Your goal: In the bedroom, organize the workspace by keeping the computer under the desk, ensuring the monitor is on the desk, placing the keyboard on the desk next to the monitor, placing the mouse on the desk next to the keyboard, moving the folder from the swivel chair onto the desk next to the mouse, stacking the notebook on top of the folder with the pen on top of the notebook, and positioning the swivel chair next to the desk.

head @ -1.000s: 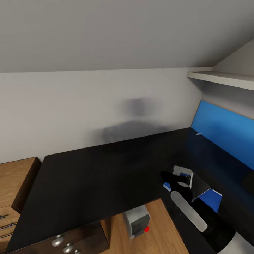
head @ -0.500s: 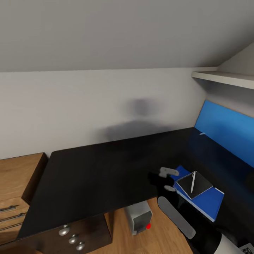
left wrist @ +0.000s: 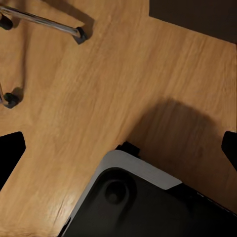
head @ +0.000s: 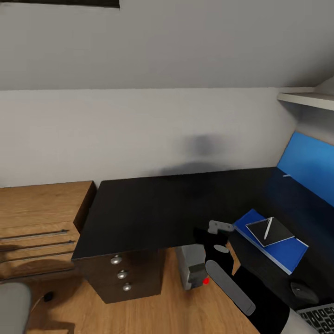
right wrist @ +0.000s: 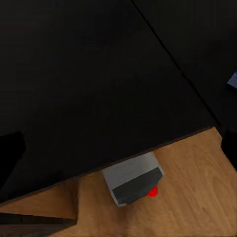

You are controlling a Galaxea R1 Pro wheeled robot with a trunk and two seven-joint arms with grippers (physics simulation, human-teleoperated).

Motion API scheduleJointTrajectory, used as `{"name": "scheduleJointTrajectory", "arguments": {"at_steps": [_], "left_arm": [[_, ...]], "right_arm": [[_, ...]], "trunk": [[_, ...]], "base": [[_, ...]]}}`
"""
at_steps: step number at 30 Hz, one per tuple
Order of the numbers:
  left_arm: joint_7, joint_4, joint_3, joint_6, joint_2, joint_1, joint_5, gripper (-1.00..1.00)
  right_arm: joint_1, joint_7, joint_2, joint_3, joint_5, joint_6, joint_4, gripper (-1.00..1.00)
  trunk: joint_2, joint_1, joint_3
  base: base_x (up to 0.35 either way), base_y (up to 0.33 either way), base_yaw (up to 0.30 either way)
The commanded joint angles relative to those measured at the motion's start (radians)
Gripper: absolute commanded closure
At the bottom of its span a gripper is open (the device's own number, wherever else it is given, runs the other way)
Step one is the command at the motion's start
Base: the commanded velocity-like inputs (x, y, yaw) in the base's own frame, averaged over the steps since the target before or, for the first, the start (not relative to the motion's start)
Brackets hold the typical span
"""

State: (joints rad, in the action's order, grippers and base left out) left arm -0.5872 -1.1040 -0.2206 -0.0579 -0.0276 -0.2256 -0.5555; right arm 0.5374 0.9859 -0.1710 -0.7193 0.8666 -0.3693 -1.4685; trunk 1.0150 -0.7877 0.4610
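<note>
- No text, label, brand, number or sign can be read anywhere in these views.
- The keyboard shows rows of dark keys at the head view's corner — any legends on them are too small to make out.
- The computer carries a small red dot on its front, also seen from the right wrist — a plain mark, no lettering.
- The folder and the notebook lying on it show bare covers with no printing.
- The glossy black tabletop and its drawer fronts bear no markings.
</note>
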Motion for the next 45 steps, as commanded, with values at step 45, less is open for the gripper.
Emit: {"name": "scheduleJointTrajectory", "arguments": {"at_steps": [45], "left_arm": [[-0.008,0.058,-0.002,-0.005,-0.002,0.0,0.011,-1.0]], "right_arm": [[-0.167,0.008,-0.015,-0.232,-0.176,0.281,0.161,-1.0]], "trunk": [[0.001,0.0,0.036]], "base": [[-0.202,0.12,0.157]]}}
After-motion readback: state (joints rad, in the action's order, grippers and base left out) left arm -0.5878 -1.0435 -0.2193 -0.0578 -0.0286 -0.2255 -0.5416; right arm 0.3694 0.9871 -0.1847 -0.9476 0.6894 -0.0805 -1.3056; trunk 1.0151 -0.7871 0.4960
